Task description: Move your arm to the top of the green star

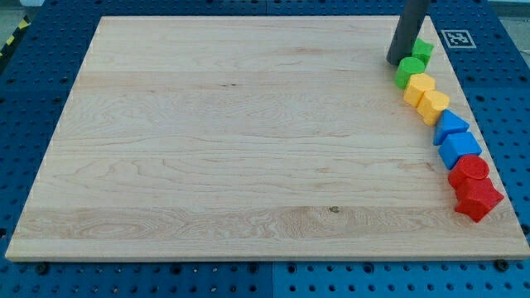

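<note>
Here you see my tip on the board, touching the view's left side of the green star at the top right. It holds nothing. Below runs a row: green block, two yellow, two blue, two red.

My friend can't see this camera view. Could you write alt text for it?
A dark rod's tip rests on a wooden board near its top right corner, beside a green star and a green round block. From there a row of touching blocks runs down the right edge: two yellow, two blue, then a red round block and a red star.
</note>
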